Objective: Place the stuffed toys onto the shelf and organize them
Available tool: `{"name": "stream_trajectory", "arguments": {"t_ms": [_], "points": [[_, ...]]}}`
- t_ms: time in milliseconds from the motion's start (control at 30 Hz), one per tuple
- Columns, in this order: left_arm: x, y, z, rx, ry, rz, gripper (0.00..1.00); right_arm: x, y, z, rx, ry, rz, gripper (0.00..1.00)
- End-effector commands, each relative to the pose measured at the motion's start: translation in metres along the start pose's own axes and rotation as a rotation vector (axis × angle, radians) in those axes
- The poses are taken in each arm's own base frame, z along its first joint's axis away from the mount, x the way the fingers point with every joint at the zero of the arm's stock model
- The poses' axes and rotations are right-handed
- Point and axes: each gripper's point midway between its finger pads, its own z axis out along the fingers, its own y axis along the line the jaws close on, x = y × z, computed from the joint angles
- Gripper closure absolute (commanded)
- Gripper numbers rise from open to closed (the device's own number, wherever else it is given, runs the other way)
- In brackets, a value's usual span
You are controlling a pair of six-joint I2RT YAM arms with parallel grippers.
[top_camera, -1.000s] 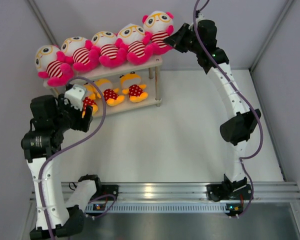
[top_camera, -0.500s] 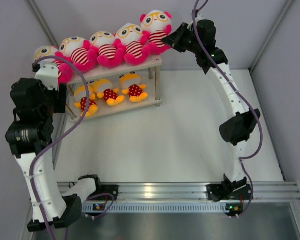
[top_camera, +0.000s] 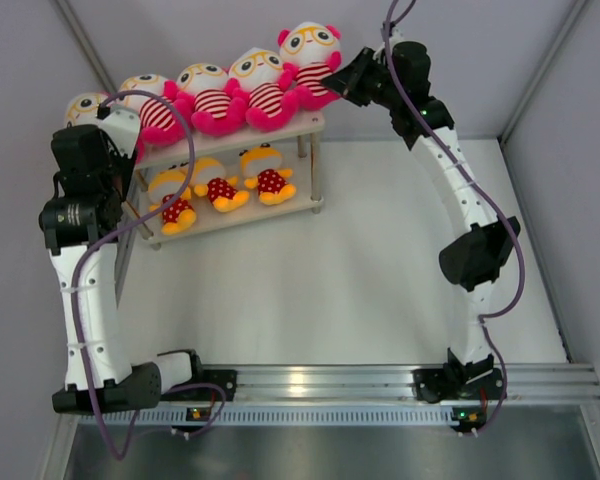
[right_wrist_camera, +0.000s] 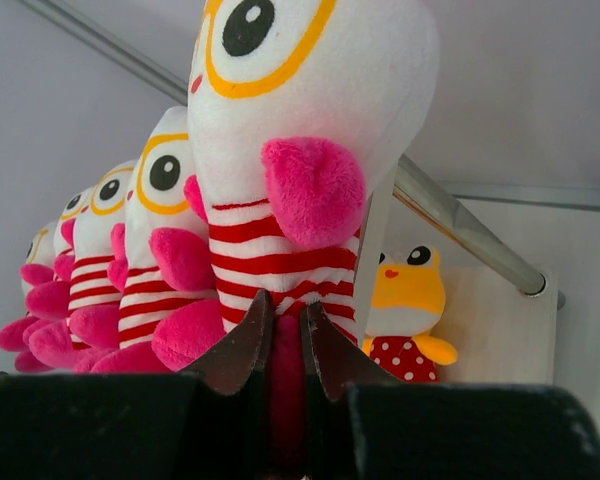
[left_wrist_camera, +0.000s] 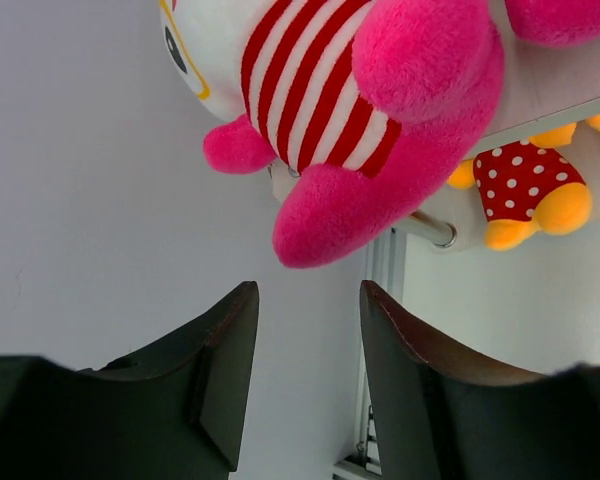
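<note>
Several stuffed toys with striped bodies sit in a row on the top board of the shelf (top_camera: pixel 280 133), from the leftmost (top_camera: pixel 80 108) to the rightmost (top_camera: pixel 310 50). Three orange stuffed toys (top_camera: pixel 218 185) sit on the lower board. My left gripper (left_wrist_camera: pixel 308 295) is open and empty at the shelf's left end, just below the leftmost toy's (left_wrist_camera: pixel 320 90) pink foot. My right gripper (right_wrist_camera: pixel 285 305) is shut on the pink leg of the rightmost toy (right_wrist_camera: pixel 300 100), at the shelf's right end (top_camera: pixel 332 82).
Grey walls stand close behind and to the left of the shelf. A silver shelf leg (left_wrist_camera: pixel 430 228) runs beside my left fingers. In the right wrist view, a metal leg (right_wrist_camera: pixel 460 225) slants past an orange toy (right_wrist_camera: pixel 410 300). White tabletop (top_camera: pixel 380 270) lies before the shelf.
My left arm has swung from in front of the lower tier up and back to the shelf's left end, and its jaws have narrowed. The right gripper keeps its hold; the row has shifted slightly.
</note>
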Motion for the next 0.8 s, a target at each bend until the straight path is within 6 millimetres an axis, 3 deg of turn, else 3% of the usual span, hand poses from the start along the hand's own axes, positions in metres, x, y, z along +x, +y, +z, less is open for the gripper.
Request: {"name": "stream_trajectory", "arguments": {"t_ms": [0,300,767], "points": [[-0.014,0.009,0.007,-0.037,-0.057,0.063,0.50,-0.014,0.044,-0.011,-0.116,-0.044,-0.033,1.00],[-0.007,0.006,0.014,-0.031,-0.059,0.195,0.55,-0.011,0.044,-0.007,-0.124,-0.039,-0.004,1.00],[-0.005,0.025,0.022,-0.159,-0.077,0.227,0.59,0.000,0.045,0.000,-0.126,-0.021,0.025,1.00]]}}
